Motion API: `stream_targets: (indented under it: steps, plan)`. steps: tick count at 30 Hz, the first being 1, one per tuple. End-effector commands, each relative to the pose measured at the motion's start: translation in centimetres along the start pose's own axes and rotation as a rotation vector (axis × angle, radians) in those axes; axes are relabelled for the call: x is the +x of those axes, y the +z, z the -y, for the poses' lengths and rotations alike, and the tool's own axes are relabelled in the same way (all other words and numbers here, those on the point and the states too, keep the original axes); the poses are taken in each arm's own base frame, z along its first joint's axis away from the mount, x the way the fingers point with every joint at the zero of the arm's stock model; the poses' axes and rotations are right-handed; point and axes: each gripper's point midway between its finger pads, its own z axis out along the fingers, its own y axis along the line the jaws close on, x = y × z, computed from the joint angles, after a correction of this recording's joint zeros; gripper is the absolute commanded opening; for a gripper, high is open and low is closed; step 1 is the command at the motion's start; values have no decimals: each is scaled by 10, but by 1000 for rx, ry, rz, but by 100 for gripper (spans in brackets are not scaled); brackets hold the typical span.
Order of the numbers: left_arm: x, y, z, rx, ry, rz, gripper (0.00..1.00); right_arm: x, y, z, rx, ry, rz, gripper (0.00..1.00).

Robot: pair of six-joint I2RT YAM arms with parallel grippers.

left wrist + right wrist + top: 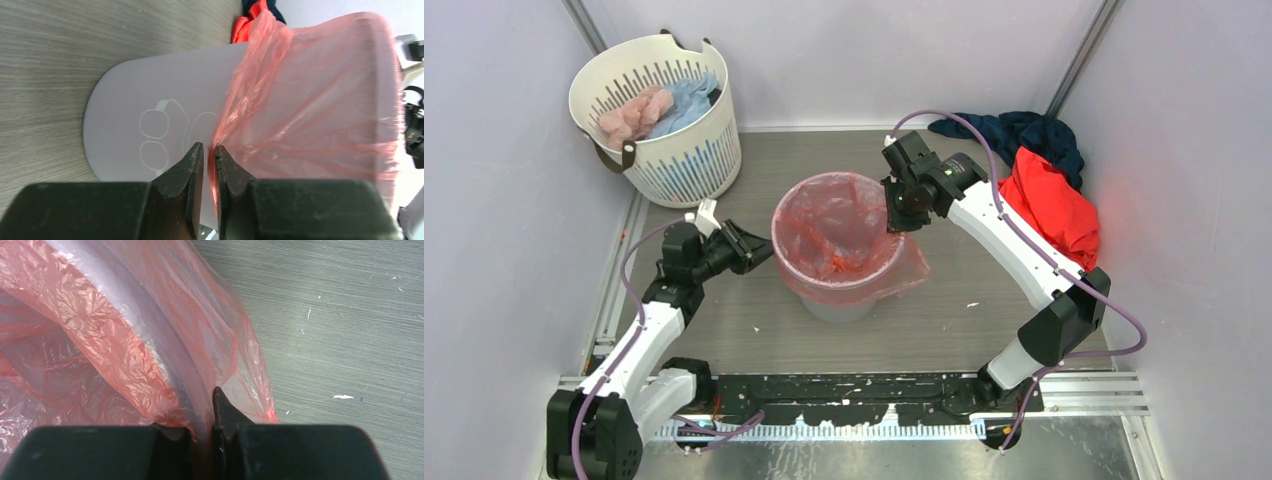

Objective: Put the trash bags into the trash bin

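Lining the trash bin (839, 305), the trash bag (844, 225) sags inside with its mouth folded out over the rim, so the job looks mostly done. The right pincer (207, 395) is clenched on the film at the right rim, probably pinning that side. The left pincer (207, 147) is closing on the loose hem against the bin's left wall, seemingly to draw it snug. The bin stands mid-worktop (984, 330), well apart from the slotted basket (659, 120) and red garment (1054, 205).
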Motion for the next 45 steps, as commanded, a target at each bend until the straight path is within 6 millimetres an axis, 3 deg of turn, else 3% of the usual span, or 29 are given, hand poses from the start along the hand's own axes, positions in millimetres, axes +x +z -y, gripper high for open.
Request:
stream_targets:
  steps: [1, 19, 28, 32, 36, 41, 45]
  plan:
    - [4, 3, -15, -29, 44, -5, 16, -13, 0, -17, -74, 31, 60, 1]
    - [16, 20, -71, -156, 48, -46, 14, -19, -6, -15, -60, 26, 74, 1]
    - [19, 21, -76, -173, 47, -66, 12, -22, -10, -16, -57, 36, 91, 1]
    - [18, 9, -62, -161, 66, -48, 13, -34, -33, -15, -53, 55, 147, 39]
    - [17, -5, -49, -169, 99, -40, 13, -50, -67, -13, -59, 74, 236, 66]
    - [21, -19, -39, -178, 118, -47, 14, -59, -97, -3, -40, 118, 334, 76]
    - [26, -29, -34, -176, 126, -44, 14, -51, -109, 9, -19, 154, 375, 81]
